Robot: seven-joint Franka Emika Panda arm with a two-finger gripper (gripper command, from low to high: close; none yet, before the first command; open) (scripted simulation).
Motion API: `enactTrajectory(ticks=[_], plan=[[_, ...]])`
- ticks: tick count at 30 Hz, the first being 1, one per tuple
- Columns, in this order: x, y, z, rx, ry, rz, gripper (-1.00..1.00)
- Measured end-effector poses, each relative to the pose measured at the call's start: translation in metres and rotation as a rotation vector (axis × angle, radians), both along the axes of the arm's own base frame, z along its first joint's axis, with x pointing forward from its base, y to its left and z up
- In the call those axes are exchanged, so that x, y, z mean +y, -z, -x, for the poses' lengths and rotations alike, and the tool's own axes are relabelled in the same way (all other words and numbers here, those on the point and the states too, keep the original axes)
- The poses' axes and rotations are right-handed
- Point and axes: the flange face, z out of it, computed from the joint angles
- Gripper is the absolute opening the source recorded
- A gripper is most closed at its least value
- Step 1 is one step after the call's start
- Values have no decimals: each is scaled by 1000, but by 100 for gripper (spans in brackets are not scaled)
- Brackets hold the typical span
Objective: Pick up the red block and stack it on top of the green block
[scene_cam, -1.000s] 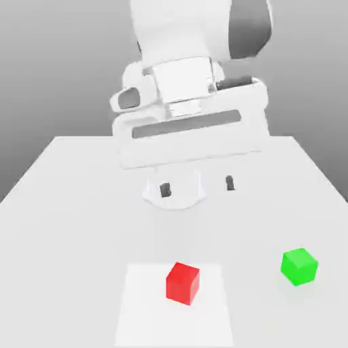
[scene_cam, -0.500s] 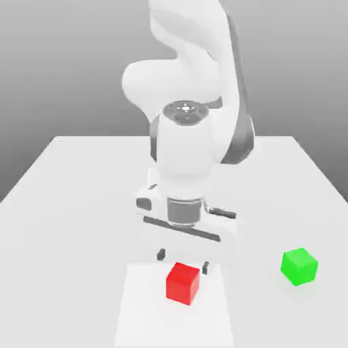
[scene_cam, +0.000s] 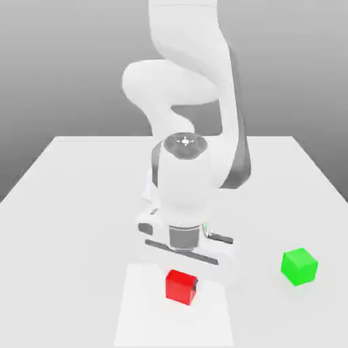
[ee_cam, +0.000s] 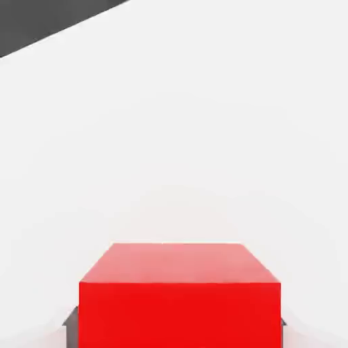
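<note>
A white gripper [ee_cam: 174, 332] points down, its fingers pinching a red block [scene_cam: 179, 287] between them; whether the block has left the white patch [scene_cam: 170, 326] beneath is hard to tell. Grasping looks done; lifting and stacking remain. The block is a plain, matte, bright red cube. Toward the exterior view's right of the gripper, well apart, sits the green block [scene_cam: 299, 266].

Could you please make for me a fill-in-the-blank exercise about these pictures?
1. The hand is closed on the smooth cube whose colour is ____.
2. The smooth green cube stands toward the exterior view's ____ side.
3. The number of cubes on the pale, flat table that are green is ____.
4. Of the two cubes, the one outside the hand's grip is ____.

Missing words: red; right; one; green.
</note>
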Motion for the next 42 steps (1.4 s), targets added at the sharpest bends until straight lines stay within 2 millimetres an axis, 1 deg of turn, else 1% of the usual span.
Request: enactTrajectory(ticks=[4,8,12,14,16,19,22,24,28,29,33,38,39,40,41,42], plan=[[0,-22,-4,-8,-3,2,-100],[0,-42,-4,-8,-2,1,-100],[0,-57,0,1,1,-1,-100],[6,-61,1,5,25,-3,-100],[20,-64,1,7,59,-5,-100],[46,-67,0,9,110,-9,-100],[74,-71,2,11,158,-11,-100],[96,-74,6,12,180,-12,-100],[153,-80,22,12,188,-11,-100],[165,-82,26,12,198,-11,-100],[196,-88,38,11,273,-9,-100],[241,-96,63,6,344,-5,-100],[247,-93,66,5,353,-5,-100],[251,-86,68,4,355,-4,-100],[252,-77,68,4,359,-4,-100],[249,-66,65,4,374,-4,-100]])
